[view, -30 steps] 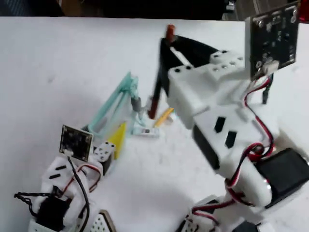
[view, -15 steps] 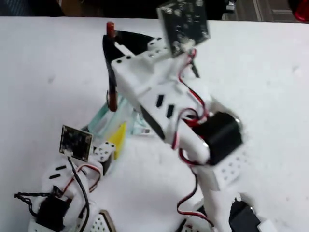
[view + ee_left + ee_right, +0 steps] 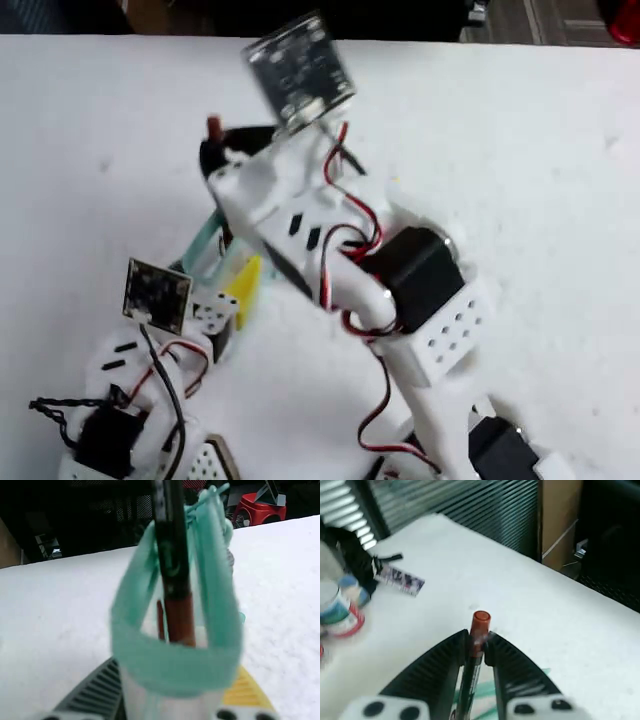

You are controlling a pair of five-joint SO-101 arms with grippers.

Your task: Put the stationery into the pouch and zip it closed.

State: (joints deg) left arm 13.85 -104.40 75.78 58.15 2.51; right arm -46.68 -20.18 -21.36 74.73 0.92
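The teal pouch (image 3: pixel 175 665) stands on the white table with its mouth held open, and my left gripper (image 3: pixel 170 702) is shut on its near end between a grey and a yellow finger (image 3: pixel 243 285). A dark pen (image 3: pixel 172 555) with a red-brown end hangs upright in the mouth of the pouch (image 3: pixel 205 243). My right gripper (image 3: pixel 477 640) is shut on the pen, whose red cap (image 3: pixel 481 620) sticks out past the black fingers. From above, the right gripper (image 3: pixel 215 160) sits over the pouch with the red cap (image 3: pixel 213 126) pointing at the far side.
The right arm's white body and black motor (image 3: pixel 415 275) cross the middle of the table. A printed card (image 3: pixel 400 580) and a round roll (image 3: pixel 337 611) lie off to one side. A red object (image 3: pixel 260 507) stands beyond the table's far edge.
The right arm has swung left with the pen, from beside the pouch to over it, and the pen now hangs in the pouch's mouth. The left arm has kept still.
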